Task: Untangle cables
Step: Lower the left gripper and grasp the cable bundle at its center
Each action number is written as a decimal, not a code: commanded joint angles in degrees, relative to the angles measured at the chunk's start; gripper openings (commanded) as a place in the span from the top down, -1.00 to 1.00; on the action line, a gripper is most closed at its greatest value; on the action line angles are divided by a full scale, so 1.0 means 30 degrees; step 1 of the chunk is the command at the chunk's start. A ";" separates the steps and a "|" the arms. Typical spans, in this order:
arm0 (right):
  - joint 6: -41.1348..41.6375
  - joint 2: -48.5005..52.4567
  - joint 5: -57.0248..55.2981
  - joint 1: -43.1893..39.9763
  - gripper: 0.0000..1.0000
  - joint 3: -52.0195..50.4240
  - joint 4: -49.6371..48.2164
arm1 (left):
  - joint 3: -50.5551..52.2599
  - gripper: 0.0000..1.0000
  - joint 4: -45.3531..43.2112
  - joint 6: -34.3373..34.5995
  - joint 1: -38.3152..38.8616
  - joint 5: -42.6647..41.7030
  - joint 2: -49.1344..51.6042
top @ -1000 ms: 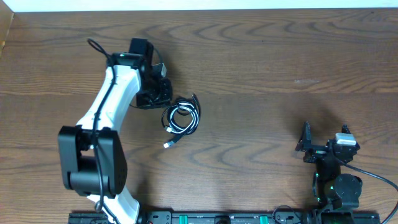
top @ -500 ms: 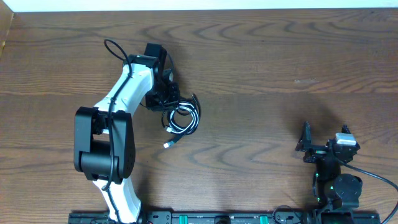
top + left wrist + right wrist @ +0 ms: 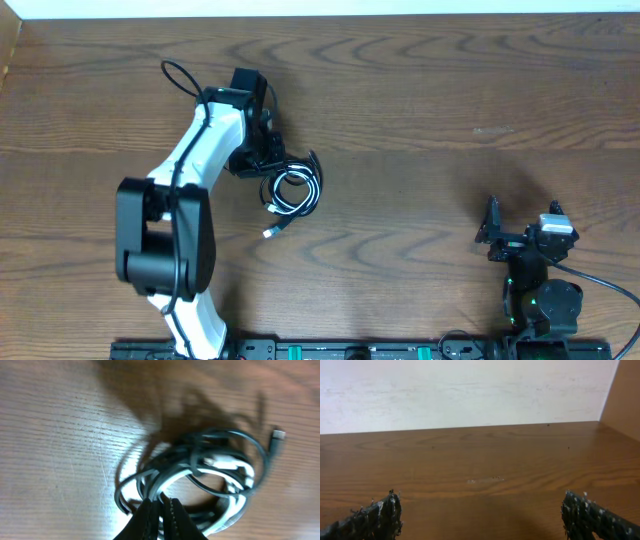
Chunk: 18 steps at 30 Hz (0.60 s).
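cables point(image 3: 292, 190) | black and white coil, tangled, left of centre on table point(image 3: 450, 100) | left gripper point(image 3: 160, 506) pinched shut at coil's far-left edge, you cannot tell if a strand is caught | right gripper point(image 3: 523, 228) wide, empty, near right | step: first grab | next: lower, open and close on the cables

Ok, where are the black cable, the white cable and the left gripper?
black cable point(image 3: 118, 495), left wrist view, left edge of its loop.
white cable point(image 3: 225, 463), left wrist view, thick stretch inside the coil.
left gripper point(image 3: 160, 502), left wrist view, between its closed fingertips.
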State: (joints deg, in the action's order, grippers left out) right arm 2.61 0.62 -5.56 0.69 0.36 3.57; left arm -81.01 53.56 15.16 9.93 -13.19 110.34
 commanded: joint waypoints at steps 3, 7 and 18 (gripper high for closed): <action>0.0255 -0.0095 0.0036 0.0160 -0.99 -0.0022 0.0051 | -0.0138 0.75 -0.0255 0.0925 0.0838 -0.0087 -0.1319; 0.0255 -0.0095 0.0036 0.0160 -0.98 -0.0022 0.0051 | 0.0663 0.67 -0.1151 0.1064 0.1384 -0.0066 -0.0758; 0.0255 -0.0095 0.0036 0.0160 -0.99 -0.0022 0.0051 | 0.1304 0.38 -0.2652 0.1151 0.1435 0.0342 0.0488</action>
State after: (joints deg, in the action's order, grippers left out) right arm 2.61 0.62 -5.56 0.69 0.36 3.57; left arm -78.13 46.83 18.22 14.35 -13.15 110.28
